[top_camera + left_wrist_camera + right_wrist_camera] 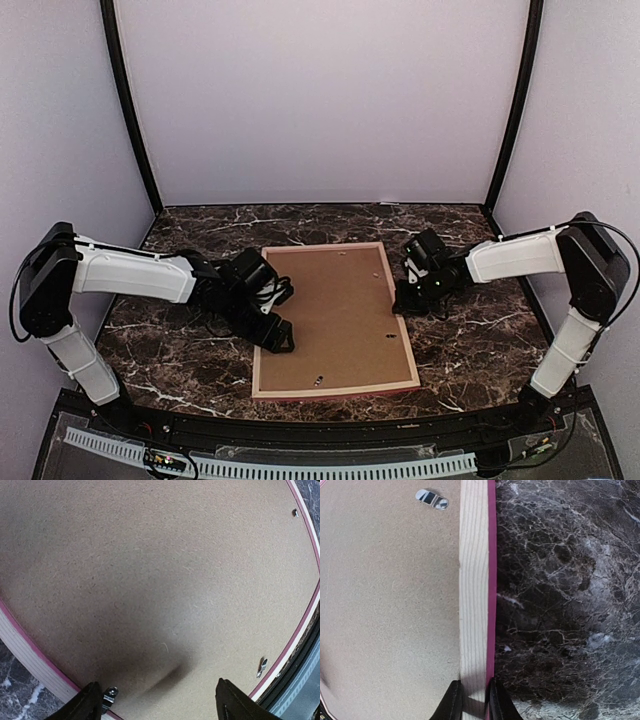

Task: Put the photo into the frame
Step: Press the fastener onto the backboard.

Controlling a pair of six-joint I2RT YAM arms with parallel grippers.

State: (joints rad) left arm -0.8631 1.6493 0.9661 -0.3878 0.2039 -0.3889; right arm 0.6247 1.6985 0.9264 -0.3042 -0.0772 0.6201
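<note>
The frame (335,388) lies face down on the marble table, with the plain brown backing board (330,315) filling it. The photo is not visible in any view. My left gripper (275,335) is open over the board's left side; in the left wrist view its fingertips stand wide apart (160,695) above the board (150,570), by the frame's rail (25,645). My right gripper (405,300) is at the frame's right side. In the right wrist view it (473,700) is part open across the light wood and pink rail (474,595).
Small metal tabs sit along the board's edge: one by my left finger (110,696), one at the far side (262,667), one near the right rail (432,499). Dark marble table (560,605) lies to the frame's right. Walls enclose the back and sides.
</note>
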